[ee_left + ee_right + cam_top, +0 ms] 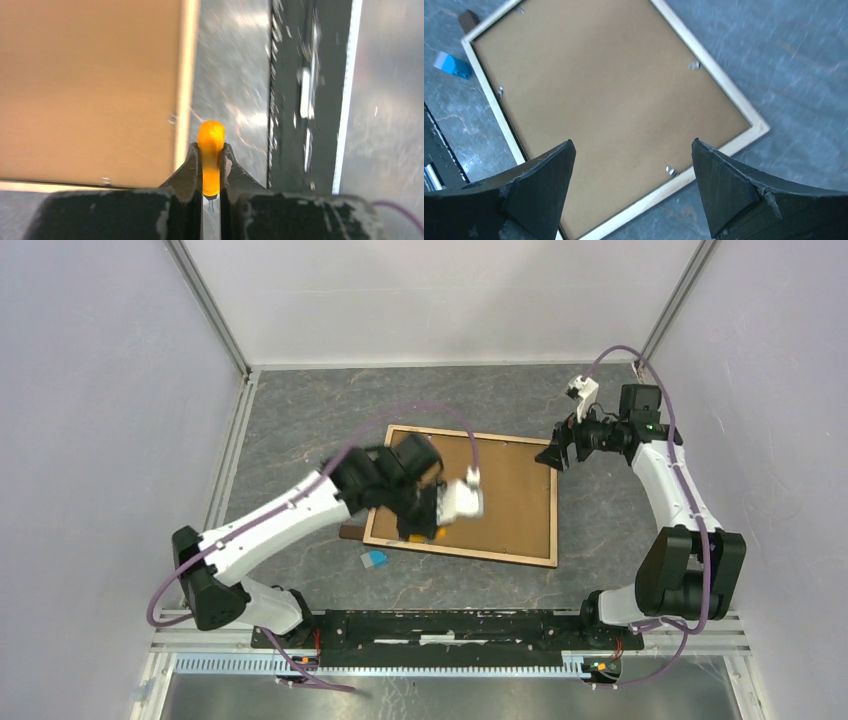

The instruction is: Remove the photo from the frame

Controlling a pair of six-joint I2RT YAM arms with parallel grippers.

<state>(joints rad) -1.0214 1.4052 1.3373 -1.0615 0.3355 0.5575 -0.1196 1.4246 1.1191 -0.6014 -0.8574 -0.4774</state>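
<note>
The frame [470,552] lies face down on the grey table, with its light wood rim and brown backing board [510,490] facing up. The photo is hidden beneath the board. My left gripper [432,528] is over the frame's near-left part, shut on a small orange-handled tool [211,132]. In the left wrist view the tool sits just past the frame's rim [186,75]. My right gripper [551,457] is open and empty above the frame's far-right corner. In its wrist view the right gripper [632,142] looks down on the board [599,100] and rim [734,145].
Small metal tabs [694,65] hold the board at the rim. A blue piece [373,559] and a small brown block [350,531] lie on the table by the frame's near-left corner. The black base rail [450,625] runs along the near edge.
</note>
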